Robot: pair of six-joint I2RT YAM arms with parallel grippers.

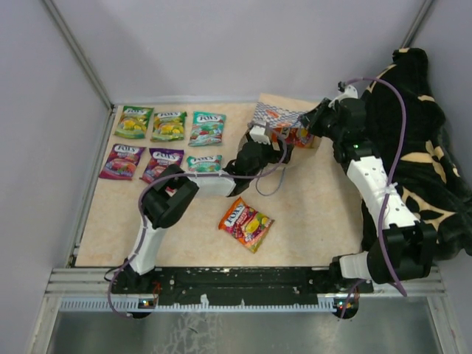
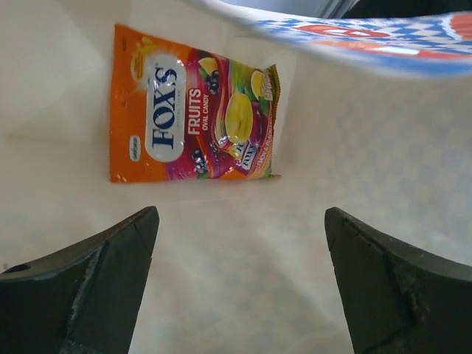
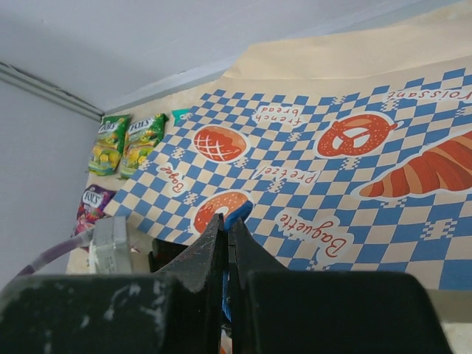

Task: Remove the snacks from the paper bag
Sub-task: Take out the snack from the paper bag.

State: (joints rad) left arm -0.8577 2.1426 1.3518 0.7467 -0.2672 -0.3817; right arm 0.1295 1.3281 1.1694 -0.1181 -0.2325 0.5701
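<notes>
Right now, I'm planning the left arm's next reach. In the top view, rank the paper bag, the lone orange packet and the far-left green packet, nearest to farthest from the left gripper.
1. paper bag: the left gripper is at its mouth, at the back.
2. orange packet: alone, toward the near side.
3. green packet: back row, far left.
</notes>
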